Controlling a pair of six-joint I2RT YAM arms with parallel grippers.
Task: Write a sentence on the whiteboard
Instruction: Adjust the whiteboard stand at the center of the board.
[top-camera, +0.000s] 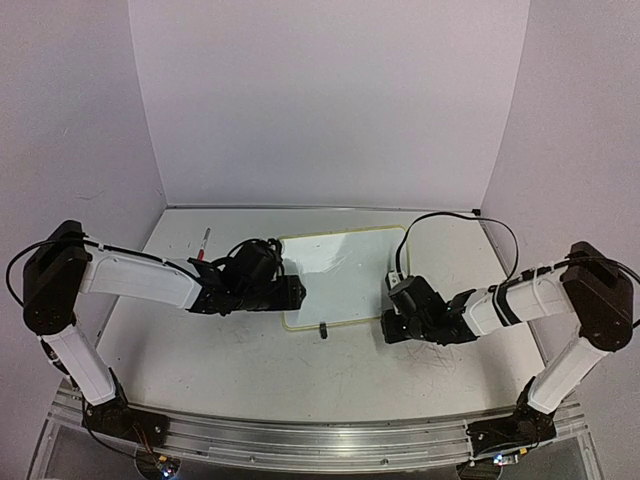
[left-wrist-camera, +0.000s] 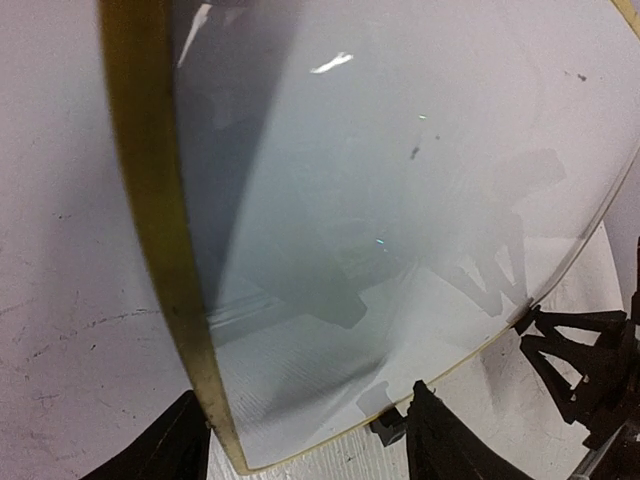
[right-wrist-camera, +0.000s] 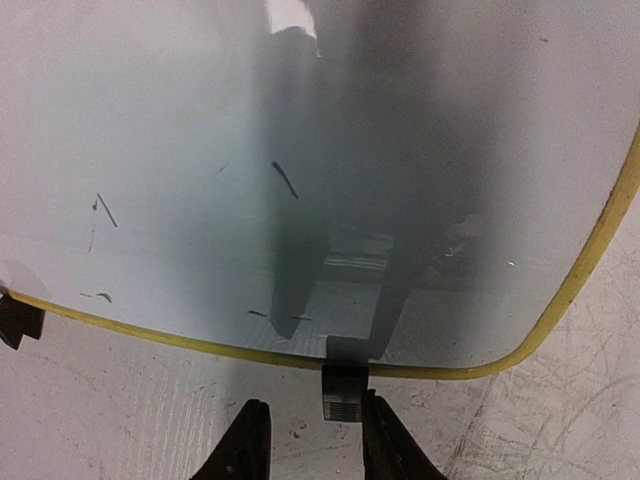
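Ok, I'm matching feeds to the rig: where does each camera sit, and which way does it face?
Top external: above and behind the robot, looking down on the table, whiteboard, left arm and right arm.
Left wrist: on the left arm, facing the whiteboard's yellow rim; left gripper's fingers at bottom.
Right wrist: on the right arm, facing the board's edge and a black foot; right gripper's fingers at bottom.
Shared: all three show the whiteboard.

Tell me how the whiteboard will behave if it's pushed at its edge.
The whiteboard looks thin and flat, so it is probably stiff and light. Its small black feet may grip the table a little, though it could slide or pivot when pushed off-centre.
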